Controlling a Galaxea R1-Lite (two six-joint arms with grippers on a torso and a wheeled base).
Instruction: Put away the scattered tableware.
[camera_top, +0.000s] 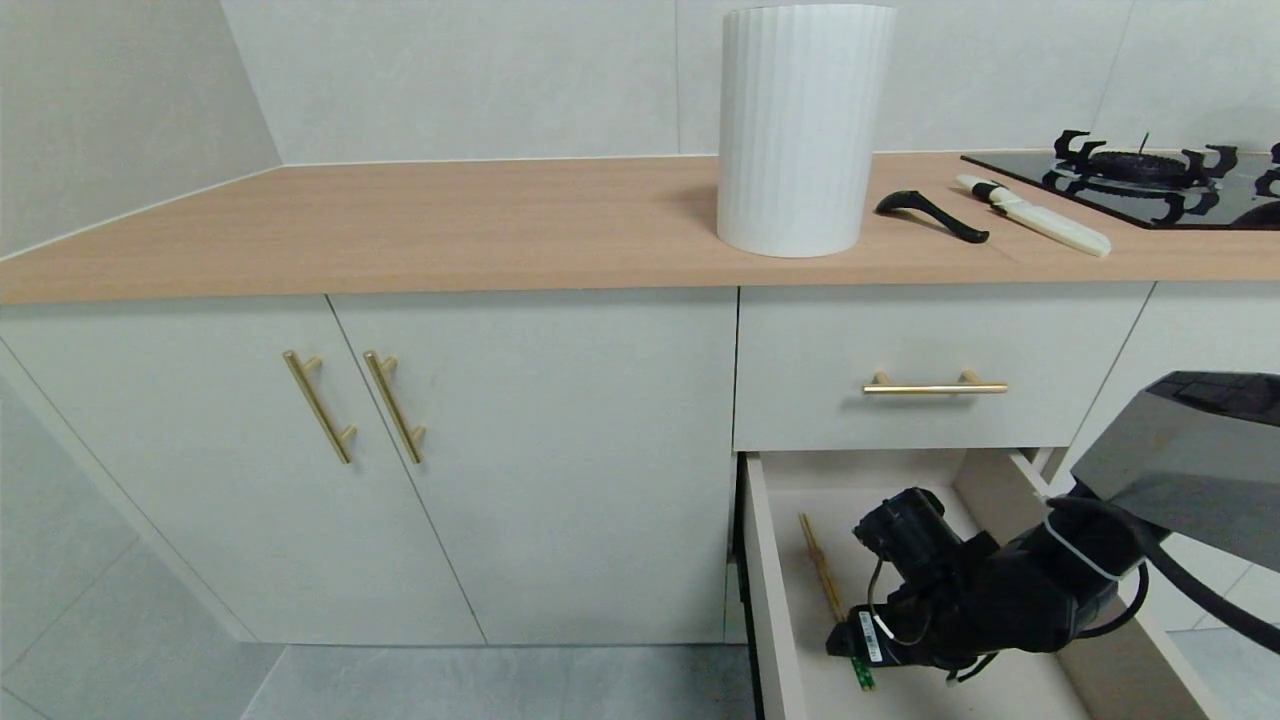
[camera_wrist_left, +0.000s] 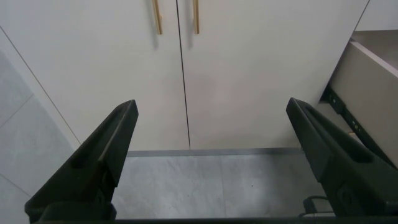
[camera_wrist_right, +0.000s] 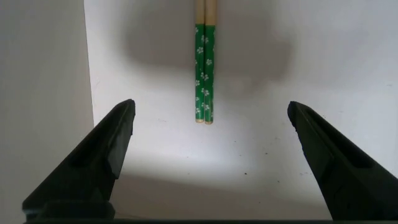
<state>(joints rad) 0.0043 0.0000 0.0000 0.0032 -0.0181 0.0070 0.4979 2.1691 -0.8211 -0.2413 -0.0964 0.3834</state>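
A pair of wooden chopsticks with green flowered ends (camera_wrist_right: 205, 68) lies flat on the floor of the open lower drawer (camera_top: 762, 560). My right gripper (camera_wrist_right: 211, 134) hangs just above them, open, fingers either side of the green ends without touching. In the head view the chopsticks (camera_top: 822, 568) lie along the drawer's left side, with the right arm's wrist over their near end. On the counter lie a black spoon (camera_top: 930, 213) and a white knife (camera_top: 1040, 215). My left gripper (camera_wrist_left: 211, 118) is open, holds nothing, and is low before the cabinet doors.
A tall white ribbed container (camera_top: 803, 130) stands on the wooden counter (camera_top: 450, 225), left of the spoon. A black gas hob (camera_top: 1140, 180) sits at the far right. A shut drawer with a gold handle (camera_top: 935, 387) is directly above the open one. The open drawer's side (camera_wrist_left: 367, 81) juts out.
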